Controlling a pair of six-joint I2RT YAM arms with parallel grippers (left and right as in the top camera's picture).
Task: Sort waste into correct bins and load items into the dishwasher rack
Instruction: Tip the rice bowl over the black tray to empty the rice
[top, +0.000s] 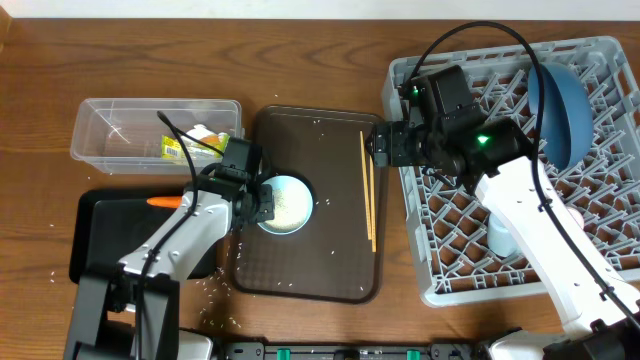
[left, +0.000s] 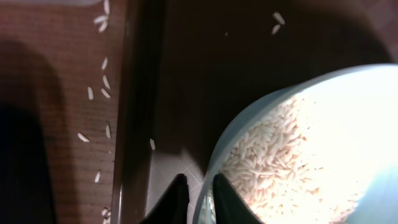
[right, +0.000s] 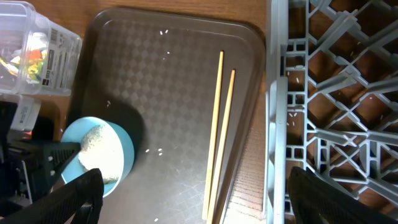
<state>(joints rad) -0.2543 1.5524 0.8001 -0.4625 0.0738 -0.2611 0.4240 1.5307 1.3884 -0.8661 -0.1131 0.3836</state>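
Observation:
A small light-blue cup (top: 287, 204) holding white rice stands on the brown serving tray (top: 310, 270). My left gripper (top: 262, 205) is shut on the cup's left rim, one finger inside and one outside (left: 200, 196). The cup also shows in the left wrist view (left: 298, 149) and in the right wrist view (right: 102, 152). The pair of wooden chopsticks (top: 367, 190) lies along the tray's right side (right: 217, 124). My right gripper (top: 385, 142) is open and empty above them (right: 199, 199). The large blue plate (top: 560, 105) stands in the grey rack (top: 440, 270).
The clear tub (top: 110, 125) at the back left holds a yellow-green wrapper (top: 195, 143). The black tray (top: 105, 235) holds an orange carrot (top: 165, 201). Loose rice grains (top: 215, 290) lie on the table and tray (left: 102, 81). A pale item (top: 500, 235) sits in the rack under my right arm.

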